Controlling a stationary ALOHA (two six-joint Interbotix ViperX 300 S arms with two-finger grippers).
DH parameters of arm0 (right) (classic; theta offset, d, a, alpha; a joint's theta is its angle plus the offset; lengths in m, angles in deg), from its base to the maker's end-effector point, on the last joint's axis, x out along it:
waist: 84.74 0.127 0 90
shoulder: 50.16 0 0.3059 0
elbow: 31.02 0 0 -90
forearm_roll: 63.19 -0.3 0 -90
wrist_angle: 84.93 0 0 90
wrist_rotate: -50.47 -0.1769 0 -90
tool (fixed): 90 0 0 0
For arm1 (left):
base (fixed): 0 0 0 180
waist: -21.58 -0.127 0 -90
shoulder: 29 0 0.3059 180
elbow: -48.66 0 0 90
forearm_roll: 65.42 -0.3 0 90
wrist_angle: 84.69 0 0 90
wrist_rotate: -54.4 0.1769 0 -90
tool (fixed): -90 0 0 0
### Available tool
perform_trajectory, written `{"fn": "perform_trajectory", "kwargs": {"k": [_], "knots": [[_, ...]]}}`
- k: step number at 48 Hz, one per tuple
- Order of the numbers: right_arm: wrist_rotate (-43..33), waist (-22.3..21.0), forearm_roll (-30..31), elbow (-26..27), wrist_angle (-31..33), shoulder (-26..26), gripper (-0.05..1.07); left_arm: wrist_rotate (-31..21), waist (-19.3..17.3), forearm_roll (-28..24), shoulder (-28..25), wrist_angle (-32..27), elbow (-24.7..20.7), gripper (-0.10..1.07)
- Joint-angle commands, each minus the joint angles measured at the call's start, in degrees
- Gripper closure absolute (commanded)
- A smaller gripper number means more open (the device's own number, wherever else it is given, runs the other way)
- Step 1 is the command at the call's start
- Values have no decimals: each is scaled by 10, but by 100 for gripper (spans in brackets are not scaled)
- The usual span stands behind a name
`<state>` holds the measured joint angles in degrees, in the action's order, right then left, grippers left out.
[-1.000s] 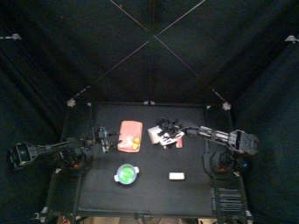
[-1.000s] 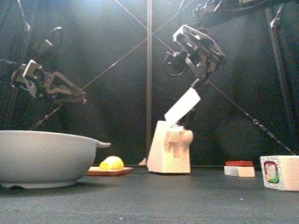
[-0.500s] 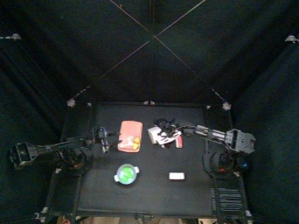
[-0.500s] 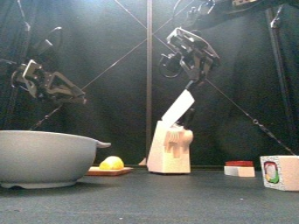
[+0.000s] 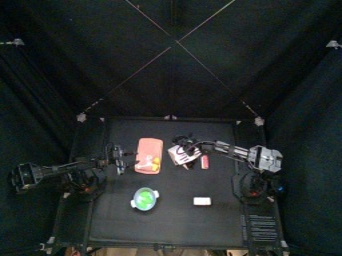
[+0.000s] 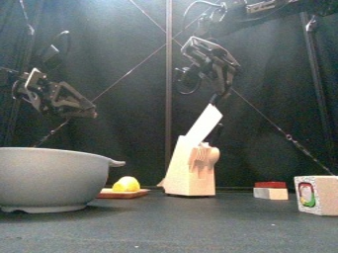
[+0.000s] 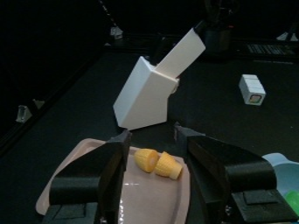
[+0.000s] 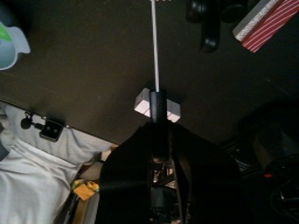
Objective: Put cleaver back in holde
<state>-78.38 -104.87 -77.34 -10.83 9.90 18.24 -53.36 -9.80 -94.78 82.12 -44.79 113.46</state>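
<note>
– Whitish blade up there, is that the cleaver (image 6: 207, 121)? Why is it held on such a slant?

– That's it. The holder (image 6: 193, 168) has a sloped top, so I'd guess the slot runs at an angle and the blade has to follow it. The lower end of the blade meets the top of the holder. I can't tell how deep it has gone, but most of the blade is showing.

– And what's gripping it?

– The right gripper (image 6: 211, 81), above the holder. Its jaws are drawn narrow on the handle end, and the handle itself is visible between them. The wrist is bent over so the gripper points down along the blade. From its own camera you see the blade edge-on, a thin line running straight to the holder's top.

– So it's lined up?

– It looks so to me. What's left, I'd say, is a push along that slant. If it comes off the line, the blade could jam or tip the holder.

– The other arm?

– The left gripper (image 7: 158, 149) hangs off to the side with its jaws spread wide and nothing in them. It is over the salmon-coloured board (image 7: 87, 162), where a yellow piece of food (image 7: 156, 162) lies. It is well clear of the holder.

– And the round dish (image 6: 53, 156)?

– It's at the front of the table, out of the way.
</note>
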Motion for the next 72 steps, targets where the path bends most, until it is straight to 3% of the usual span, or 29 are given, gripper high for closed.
{"fn": "perform_trajectory", "kwargs": {"k": [1, 11, 30, 51, 72], "knots": [[3, -5, 4, 37, 11, -2, 58, 1, -1, 0, 0, 3, -6, 15], [11, -7, 13, 82, 27, -34, 53, 1, -1, 0, -1, 3, -6, 15], [18, -19, 51, 87, 28, -40, 20, 1, -1, 0, 0, 4, -4, 15], [25, -20, 91, 102, 22, -40, 20, 1, -1, 0, 0, 3, -4, 15], [49, -22, 90, 119, -4, -65, 21, 1, -1, 0, 0, 3, -3, 15]]}}
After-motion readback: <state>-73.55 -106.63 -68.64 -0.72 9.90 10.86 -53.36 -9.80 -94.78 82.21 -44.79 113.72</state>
